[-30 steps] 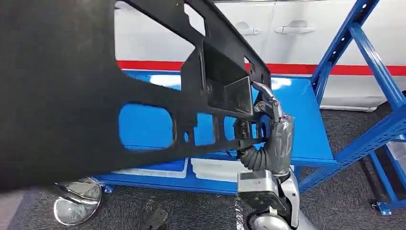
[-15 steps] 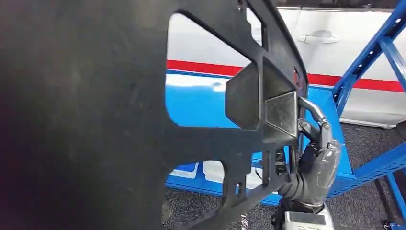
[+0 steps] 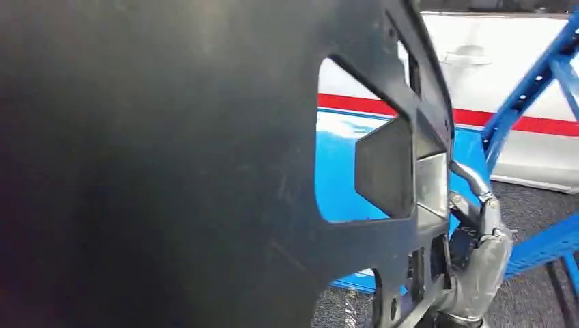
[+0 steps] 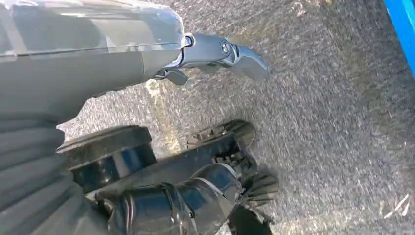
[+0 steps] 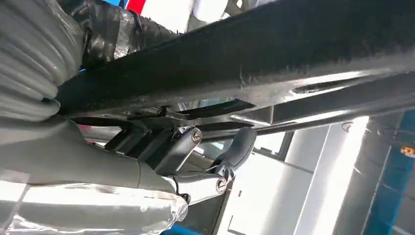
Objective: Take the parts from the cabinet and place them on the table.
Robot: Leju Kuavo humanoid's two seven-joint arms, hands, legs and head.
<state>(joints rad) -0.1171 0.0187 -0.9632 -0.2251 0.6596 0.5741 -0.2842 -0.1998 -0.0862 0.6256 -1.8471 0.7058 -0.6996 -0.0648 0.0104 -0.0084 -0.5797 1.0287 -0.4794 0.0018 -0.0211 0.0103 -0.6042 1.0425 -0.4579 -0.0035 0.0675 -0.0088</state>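
Carry step in hand, by my read: black panel (image 3: 171, 171) is up close to the head camera, blocking most of the blue bench (image 3: 341, 178) beyond it.

Right hand (image 3: 478, 266) grips the panel's edge at its lower right corner, fingers curled over the rim; right wrist view confirms fingers (image 5: 235, 147) pressed up against the panel's underside rib. Left hand (image 4: 215, 51): fingers stretched out over grey carpet (image 4: 333, 122), nothing in it there. Can't tell from this whether it supports the panel anywhere.

To do it well: keep the panel level-ish and lower it flat onto the bench; it's big and looks held at one corner, so it'll likely want to swing. Watch the blue rack (image 3: 526, 102) right of the bench.

View difference: head view gives panel vs bench position; right wrist view gives the actual finger contact, hidden from the head by the panel.
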